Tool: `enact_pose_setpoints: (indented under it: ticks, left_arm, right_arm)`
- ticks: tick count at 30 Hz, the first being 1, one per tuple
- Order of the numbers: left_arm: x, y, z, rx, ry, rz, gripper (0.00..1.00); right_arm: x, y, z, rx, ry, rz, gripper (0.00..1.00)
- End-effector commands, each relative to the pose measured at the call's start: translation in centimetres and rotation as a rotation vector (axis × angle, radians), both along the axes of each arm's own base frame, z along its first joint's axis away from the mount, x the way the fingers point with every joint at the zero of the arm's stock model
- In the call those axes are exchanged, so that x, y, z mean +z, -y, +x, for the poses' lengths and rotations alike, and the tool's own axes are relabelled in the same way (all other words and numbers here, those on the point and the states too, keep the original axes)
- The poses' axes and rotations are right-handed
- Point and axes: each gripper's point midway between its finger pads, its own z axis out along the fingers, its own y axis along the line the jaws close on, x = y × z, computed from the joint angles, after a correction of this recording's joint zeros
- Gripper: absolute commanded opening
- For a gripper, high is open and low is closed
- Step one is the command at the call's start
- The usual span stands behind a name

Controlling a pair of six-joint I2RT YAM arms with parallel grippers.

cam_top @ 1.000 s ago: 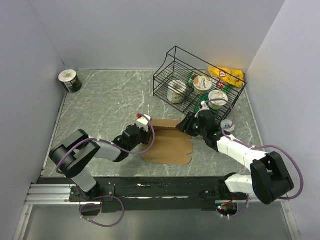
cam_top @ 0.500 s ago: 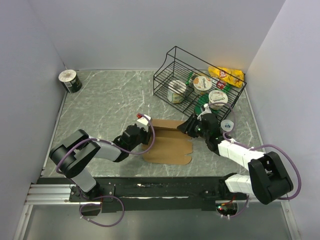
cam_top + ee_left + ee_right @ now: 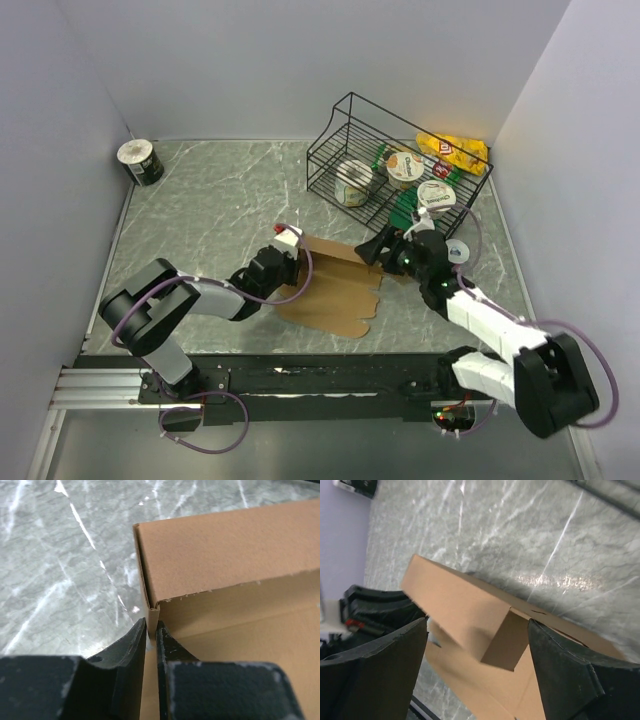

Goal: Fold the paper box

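Two hands on a half-folded box, just in front of the basket!

The paper box [image 3: 335,290] lies on the marbled counter [image 3: 200,210] on the near side of the black wire basket [image 3: 400,170]. It is plain brown, unprinted cardboard. Its edge facing the basket is turned up into a long, low wall with a short end flap bent round one corner. The rest lies as a flat panel with a notched, tabbed edge on the right side. The left hand [image 3: 151,626] is pinched tight on the thin upright wall at the corner farther from the basket. The right hand [image 3: 477,622] is spread wide, its fingers straddling the raised wall at the end nearest the basket. Whether they touch the card, I can't tell.
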Motion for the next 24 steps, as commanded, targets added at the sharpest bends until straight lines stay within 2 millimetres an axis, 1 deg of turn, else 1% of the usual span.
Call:
enact_pose_setpoints:
  ticks: [1,3,4,6,7,10,11,12,13,14,15,16,17,18,19,20,21,22,24]
  left_arm:
    - [1.6,-0.1,1.1,0.068,0.000,-0.005,0.17]
    - [1.7,-0.3,1.2,0.085,-0.007,0.006,0.16]
    - [1.6,-0.5,1.3,0.096,-0.020,0.016,0.16]
    - [1.7,-0.6,1.4,0.106,-0.026,0.024,0.16]
    - [1.7,-0.7,1.4,0.109,-0.033,0.032,0.16]
    - [1.8,-0.4,1.4,0.099,-0.053,0.029,0.16]
    - [1.5,-0.4,1.3,0.097,-0.067,0.035,0.16]
    - [1.3,-0.3,1.3,0.092,-0.076,0.039,0.16]
    - [1.5,-0.1,1.5,0.089,-0.079,0.039,0.16]
    - [1.3,-0.2,1.4,0.091,-0.088,0.048,0.16]
    - [1.3,-0.3,1.4,0.091,-0.089,0.054,0.16]
    - [1.2,-0.6,1.5,0.102,-0.087,0.062,0.16]
    - [1.4,-0.7,1.5,0.107,-0.084,0.062,0.14]
    - [1.3,-0.9,1.5,0.115,-0.082,0.066,0.13]
    - [1.4,-1.1,1.6,0.125,-0.079,0.070,0.12]
    - [1.5,-1.3,1.7,0.132,-0.076,0.071,0.11]
    - [1.4,-1.4,1.6,0.135,-0.075,0.072,0.12]
    - [1.5,-1.4,1.7,0.138,-0.075,0.071,0.12]
    - [1.5,-1.5,1.5,0.139,-0.083,0.067,0.13]
  right_arm:
    - [0.6,2.2,-1.3,-0.047,0.041,-0.070,0.88]
    - [0.8,2.8,-2.2,-0.053,0.051,-0.079,0.87]
    - [0.2,3.2,-2.9,-0.058,0.024,-0.092,0.86]
    - [-0.1,3.5,-3.8,-0.067,0.005,-0.091,0.82]
    - [-0.8,3.7,-4.4,-0.065,-0.026,-0.095,0.80]
    - [-1.7,3.8,-5.3,-0.060,-0.063,-0.101,0.71]
    - [-1.8,3.6,-5.7,-0.050,-0.064,-0.097,0.65]
    - [-1.7,3.2,-6.1,-0.029,-0.061,-0.097,0.64]
    - [-1.6,3.0,-6.5,-0.017,-0.051,-0.101,0.64]
    - [-0.5,2.8,-6.6,-0.004,-0.003,-0.096,0.65]
    - [0.1,2.8,-6.6,-0.009,0.029,-0.116,0.66]
    - [0.9,2.5,-7.0,0.010,0.065,-0.144,0.67]
    - [2.5,2.6,-7.2,0.013,0.094,-0.159,0.70]
    - [3.3,3.0,-7.0,-0.008,0.119,-0.185,0.71]
    - [3.8,2.9,-7.2,0.015,0.137,-0.212,0.72]
    - [5.0,2.8,-7.1,0.014,0.149,-0.216,0.73]
    - [4.4,3.3,-7.3,0.008,0.107,-0.252,0.73]
    - [4.1,3.2,-7.4,0.007,0.077,-0.254,0.72]
    - [2.8,2.4,-7.5,0.031,0.004,-0.269,0.70]
